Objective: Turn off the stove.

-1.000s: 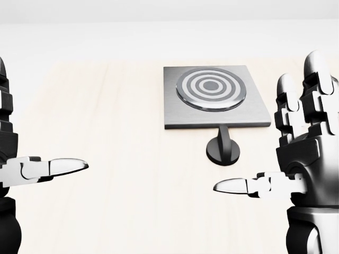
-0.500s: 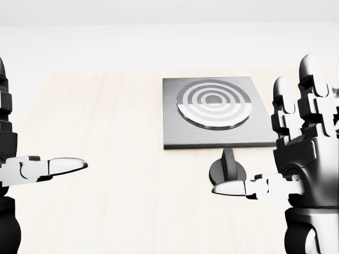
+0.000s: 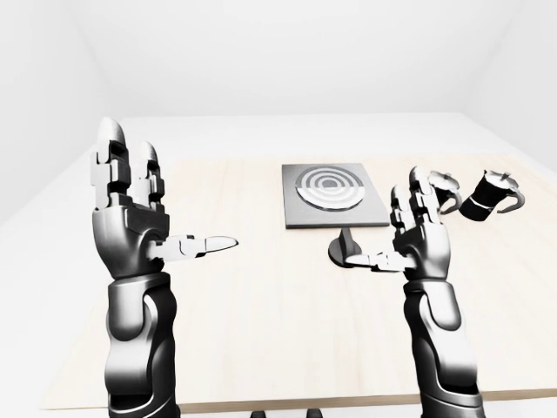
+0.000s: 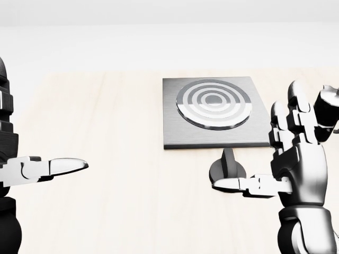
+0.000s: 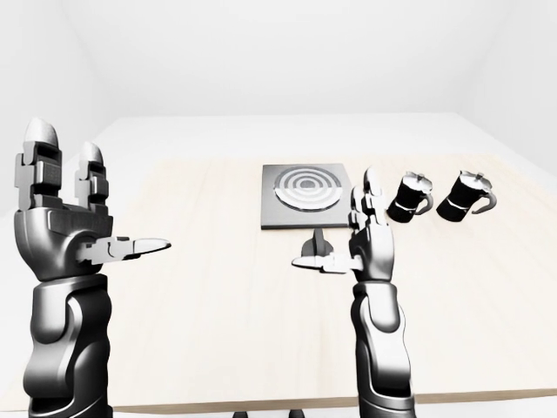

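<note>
The stove [image 4: 175, 138] is a grey square plate with a ringed round burner [image 4: 213, 103], lying on a pale wooden table in the upper middle of the head view. Its black knob [image 4: 226, 168] stands just below the plate, with the handle upright. My right hand [image 4: 265, 152] is open to the right of the knob, fingers up. Its thumb [image 4: 233, 185] points left and overlaps the knob's lower edge in this view. My left hand [image 3: 171, 205] is open far to the left, holding nothing.
Two dark mugs [image 5: 409, 197] [image 5: 466, 195] stand on the table to the right of the stove, beyond my right hand. The table's near edge [image 3: 261, 405] runs along the bottom of the left-eye view. White walls surround the table.
The camera first moved closer, so the stove shifted down and grew in the head view. Since then my right hand has dropped lower, uncovering a mug behind it. My left hand has stayed put.
</note>
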Controlling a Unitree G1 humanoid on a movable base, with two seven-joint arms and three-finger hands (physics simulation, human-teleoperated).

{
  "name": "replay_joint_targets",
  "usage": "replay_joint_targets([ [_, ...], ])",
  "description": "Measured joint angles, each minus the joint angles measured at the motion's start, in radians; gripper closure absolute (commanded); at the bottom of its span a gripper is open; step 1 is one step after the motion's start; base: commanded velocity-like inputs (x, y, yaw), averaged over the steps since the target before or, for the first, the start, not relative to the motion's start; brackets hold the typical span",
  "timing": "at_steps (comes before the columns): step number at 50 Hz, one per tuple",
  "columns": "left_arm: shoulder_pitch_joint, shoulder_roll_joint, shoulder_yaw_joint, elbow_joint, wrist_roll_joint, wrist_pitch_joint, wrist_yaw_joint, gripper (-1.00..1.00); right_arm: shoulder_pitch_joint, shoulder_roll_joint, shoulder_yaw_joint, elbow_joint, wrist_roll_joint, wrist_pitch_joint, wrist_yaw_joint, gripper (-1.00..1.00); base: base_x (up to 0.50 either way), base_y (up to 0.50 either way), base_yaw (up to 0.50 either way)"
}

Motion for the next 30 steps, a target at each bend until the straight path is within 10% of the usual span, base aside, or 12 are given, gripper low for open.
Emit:
replay_joint_targets([
  [30, 0.005, 0.001, 0.005, -0.001, -0.002, 0.000, -0.002, -1.00, -0.024, -0.003, 0.025, 0.287, -0.024, -0.047, 0.043, -1.00, 0.00, 0.00, 0.00],
])
